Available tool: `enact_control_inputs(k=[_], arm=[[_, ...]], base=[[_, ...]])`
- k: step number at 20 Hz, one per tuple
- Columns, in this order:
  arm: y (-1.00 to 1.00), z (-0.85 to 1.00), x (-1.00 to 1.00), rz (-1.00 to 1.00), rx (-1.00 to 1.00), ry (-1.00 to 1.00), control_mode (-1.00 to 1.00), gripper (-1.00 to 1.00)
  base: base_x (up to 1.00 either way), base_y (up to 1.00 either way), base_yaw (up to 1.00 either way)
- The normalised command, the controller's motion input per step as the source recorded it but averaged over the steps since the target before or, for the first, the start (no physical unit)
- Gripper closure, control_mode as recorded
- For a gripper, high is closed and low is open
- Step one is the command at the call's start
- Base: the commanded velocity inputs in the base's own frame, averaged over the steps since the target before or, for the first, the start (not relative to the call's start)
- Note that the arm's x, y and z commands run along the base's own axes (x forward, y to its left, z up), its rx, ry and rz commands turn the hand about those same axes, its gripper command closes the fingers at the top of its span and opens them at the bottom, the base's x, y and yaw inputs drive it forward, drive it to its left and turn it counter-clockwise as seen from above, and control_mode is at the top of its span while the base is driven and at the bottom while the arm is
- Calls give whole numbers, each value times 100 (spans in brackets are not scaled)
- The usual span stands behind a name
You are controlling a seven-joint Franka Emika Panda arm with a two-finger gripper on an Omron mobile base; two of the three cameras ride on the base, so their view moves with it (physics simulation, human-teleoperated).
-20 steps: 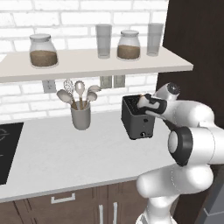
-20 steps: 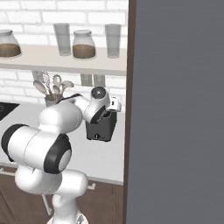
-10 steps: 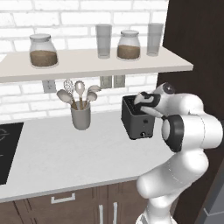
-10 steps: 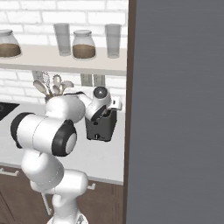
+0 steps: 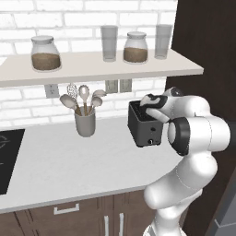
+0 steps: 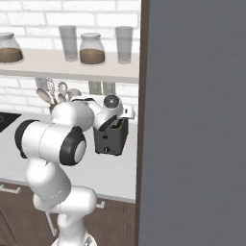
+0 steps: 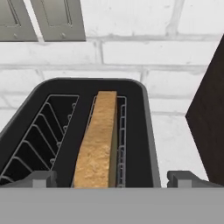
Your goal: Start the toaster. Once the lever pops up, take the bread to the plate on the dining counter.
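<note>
The dark grey toaster (image 5: 146,131) stands on the white worktop by the brick wall, also seen from the other side as the toaster (image 6: 111,140). My gripper (image 5: 151,109) hovers just above the toaster's top, open, holding nothing. In the hand view the toaster (image 7: 148,131) lies right below the gripper (image 7: 113,179). The bread (image 7: 98,140) stands upright in its right-hand slot, and the left slot is empty. One fingertip (image 7: 41,178) shows over the toaster's left slot, the other beyond its right side. The plate and the dining counter are out of view.
A grey utensil cup (image 5: 85,122) stands left of the toaster. Close above runs a shelf (image 5: 101,68) with jars and glasses. A dark tall panel (image 5: 207,50) hems in the toaster's right side. A black cooktop (image 5: 7,156) sits at the far left.
The hand has crept a little left over the toaster's top while the elbow swung round. The jaws stayed wide open.
</note>
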Motion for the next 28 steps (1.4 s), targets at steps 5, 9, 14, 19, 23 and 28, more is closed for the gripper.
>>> enact_control_inputs(k=[5,9,14,19,23,28], arm=[[1,-2,0,0,0,-8,-100,-100],[3,-2,0,0,0,-6,-100,100],[0,0,0,0,0,0,-100,100],[0,0,0,0,0,0,-100,100],[0,24,0,0,0,-1,-100,100],[0,36,-13,0,0,-6,-100,100]], base=[[0,0,0],[0,0,0],[0,0,0],[0,0,0],[0,0,0],[0,0,0]])
